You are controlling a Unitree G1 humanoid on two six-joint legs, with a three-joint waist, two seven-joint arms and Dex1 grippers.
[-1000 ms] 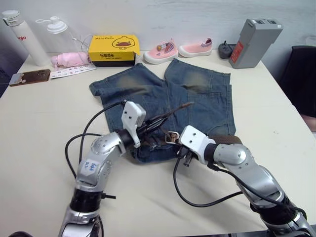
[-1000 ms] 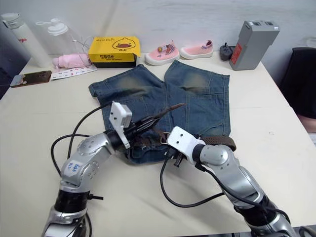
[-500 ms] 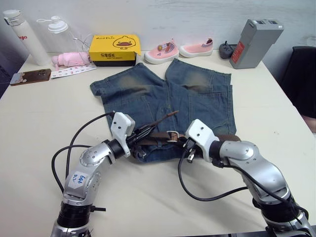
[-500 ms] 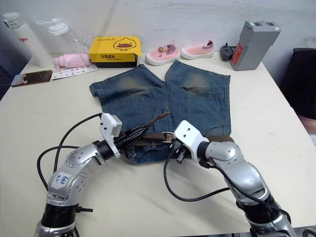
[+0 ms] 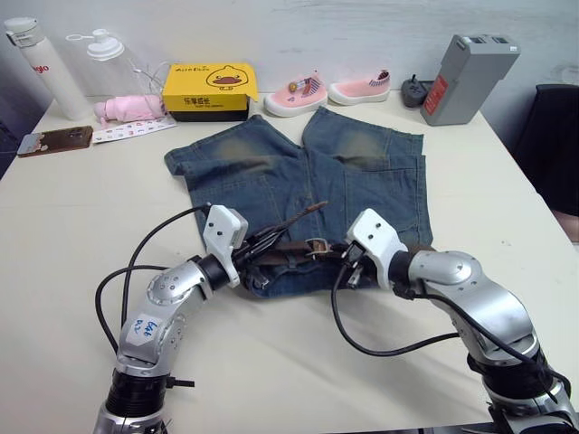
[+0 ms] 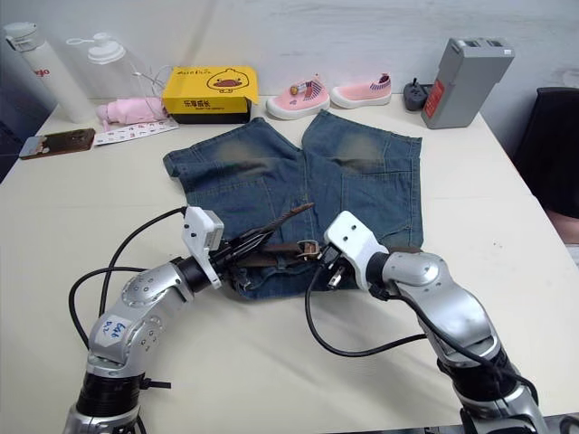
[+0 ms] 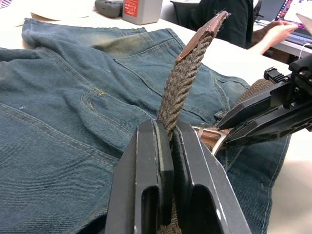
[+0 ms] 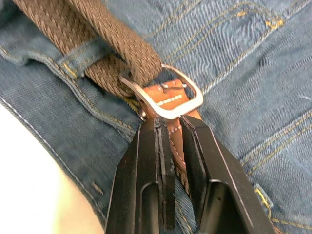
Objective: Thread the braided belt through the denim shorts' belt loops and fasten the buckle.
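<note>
The denim shorts (image 5: 298, 172) lie flat on the table, waistband towards me. The braided belt (image 7: 187, 73) runs along the waistband, passing under a belt loop (image 8: 80, 56). My left gripper (image 7: 165, 126) is shut on the belt's tail, whose leather-tipped end (image 5: 321, 205) sticks up over the shorts. My right gripper (image 8: 170, 119) is shut on the tan leather tab just behind the silver buckle (image 8: 197, 95). The woven strap passes through the buckle's frame. In the head views the two grippers face each other across the middle of the waistband, with the buckle (image 5: 315, 243) between them.
Along the table's far edge stand a yellow box (image 5: 210, 90), pink shoes (image 5: 326, 92), a grey box-shaped device (image 5: 468, 77) and two bottles (image 5: 41, 68). A phone (image 5: 54, 140) lies far left. A person (image 7: 273, 34) sits at a laptop beyond the table.
My left gripper has come down towards the waistband, lowering the belt's tail. My right gripper has shifted slightly right, still at the buckle.
</note>
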